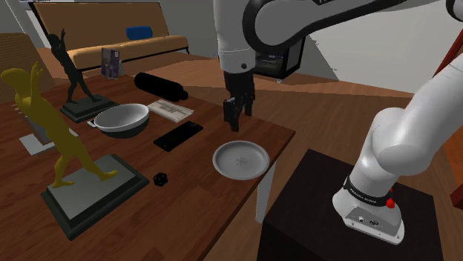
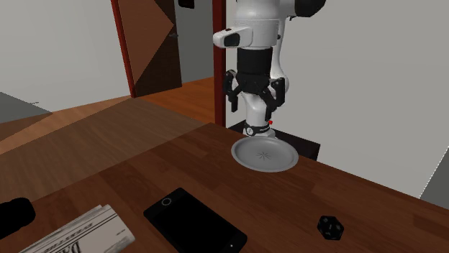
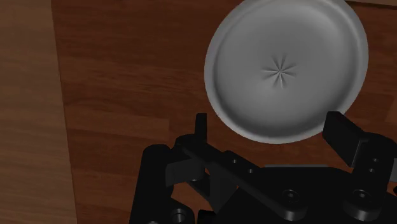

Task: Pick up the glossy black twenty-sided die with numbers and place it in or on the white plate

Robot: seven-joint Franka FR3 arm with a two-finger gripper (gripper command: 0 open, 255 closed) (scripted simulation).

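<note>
Shoulder view, gripper (image 1: pixel 239 111): hangs above the wooden table (image 1: pixel 200 193), just over the far rim of the white plate (image 1: pixel 240 160); fingers apart, nothing between them.
Shoulder view, die (image 1: pixel 161 179): small, black, many-sided; rests on the table toward the shoulder view's left of the plate, well apart from it, just beside the yellow figurine's base (image 1: pixel 93 189).
Shoulder view, other items: black phone (image 1: pixel 178 135), newspaper (image 1: pixel 171 110), grey bowl (image 1: pixel 121 119), black cylinder (image 1: pixel 161 86).
Shoulder view, writing: newspaper print not legible.
Second exterior view, gripper (image 2: pixel 253 108): fingers spread wide, empty, above the plate (image 2: pixel 264 154).
Second exterior view, die (image 2: pixel 331 228): on the table, toward this view's lower right of the plate, not touching it; its numbers cannot be read.
Second exterior view, newspaper (image 2: pixel 86 233): headline cut off, unreadable.
Wrist view, fingers (image 3: pixel 200 124): stand apart, clasping nothing; the plate (image 3: pixel 286 63) lies beneath and beyond them.
</note>
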